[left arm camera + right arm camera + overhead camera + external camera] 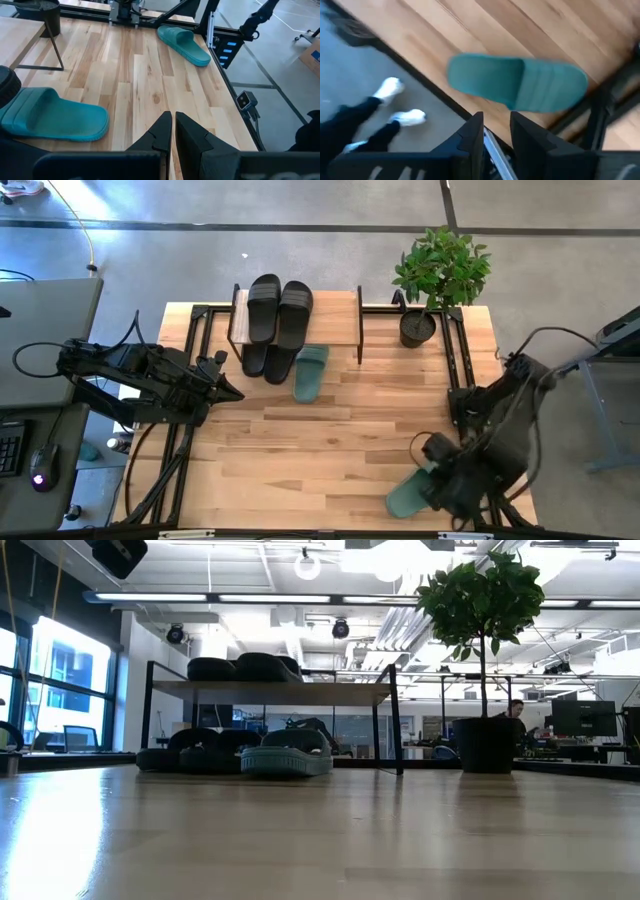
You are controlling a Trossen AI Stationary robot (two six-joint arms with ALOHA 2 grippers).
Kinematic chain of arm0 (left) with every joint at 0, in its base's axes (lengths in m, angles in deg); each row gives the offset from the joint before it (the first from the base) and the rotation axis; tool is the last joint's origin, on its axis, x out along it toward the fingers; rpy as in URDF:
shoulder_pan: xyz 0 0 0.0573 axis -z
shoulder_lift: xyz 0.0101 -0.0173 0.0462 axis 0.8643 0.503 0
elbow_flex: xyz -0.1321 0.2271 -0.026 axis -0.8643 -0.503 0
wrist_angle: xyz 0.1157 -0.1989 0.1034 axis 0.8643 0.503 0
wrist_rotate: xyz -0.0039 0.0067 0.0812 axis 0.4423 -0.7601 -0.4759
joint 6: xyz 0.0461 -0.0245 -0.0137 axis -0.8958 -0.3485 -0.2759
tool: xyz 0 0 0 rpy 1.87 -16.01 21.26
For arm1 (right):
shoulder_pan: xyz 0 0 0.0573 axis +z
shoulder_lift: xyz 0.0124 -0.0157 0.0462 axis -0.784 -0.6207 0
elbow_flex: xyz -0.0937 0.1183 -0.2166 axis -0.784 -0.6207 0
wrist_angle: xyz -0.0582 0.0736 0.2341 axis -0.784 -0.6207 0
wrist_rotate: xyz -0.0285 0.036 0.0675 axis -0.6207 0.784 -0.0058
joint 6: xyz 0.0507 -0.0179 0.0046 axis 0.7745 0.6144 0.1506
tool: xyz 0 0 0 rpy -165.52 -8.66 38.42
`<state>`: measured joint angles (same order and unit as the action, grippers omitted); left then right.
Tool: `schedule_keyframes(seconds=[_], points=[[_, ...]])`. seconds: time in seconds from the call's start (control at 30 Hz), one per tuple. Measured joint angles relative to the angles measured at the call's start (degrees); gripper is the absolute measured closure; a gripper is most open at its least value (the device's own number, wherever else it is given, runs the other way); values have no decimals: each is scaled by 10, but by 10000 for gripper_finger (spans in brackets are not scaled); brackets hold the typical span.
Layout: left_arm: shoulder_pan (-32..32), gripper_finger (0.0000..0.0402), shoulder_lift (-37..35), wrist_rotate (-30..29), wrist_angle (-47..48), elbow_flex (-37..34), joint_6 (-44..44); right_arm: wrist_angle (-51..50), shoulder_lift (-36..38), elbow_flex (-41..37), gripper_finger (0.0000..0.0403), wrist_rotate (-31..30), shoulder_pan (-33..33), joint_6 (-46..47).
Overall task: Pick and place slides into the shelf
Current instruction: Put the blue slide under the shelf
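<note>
Slides are mostly put away: two black slides (279, 310) lie on top of the shelf (340, 320), two more black ones (266, 360) sit under it, and one green slide (310, 372) lies at its front edge. The last green slide (408, 496) waits at the worktop (320, 440) corner, under the right end effector (496, 131), whose fingers stand a little apart, holding nothing. The left end effector (173, 131) is pressed together, empty. A potted plant (438, 280) stands beside the shelf.
</note>
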<state>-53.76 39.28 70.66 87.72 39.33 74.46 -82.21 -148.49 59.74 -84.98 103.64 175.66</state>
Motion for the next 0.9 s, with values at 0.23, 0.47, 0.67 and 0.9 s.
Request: schedule_keyframes(seconds=[0.23,0.47,0.67,0.9], points=[[0,389,0,0,0,0,0,-2,-73,-44,316,73,-14,32],[0,389,0,0,0,0,0,0,-153,-52,316,84,-31,46],[0,389,0,0,0,0,0,13,-203,-52,316,110,-43,54],[0,389,0,0,0,0,0,0,-237,-52,306,146,-42,76]])
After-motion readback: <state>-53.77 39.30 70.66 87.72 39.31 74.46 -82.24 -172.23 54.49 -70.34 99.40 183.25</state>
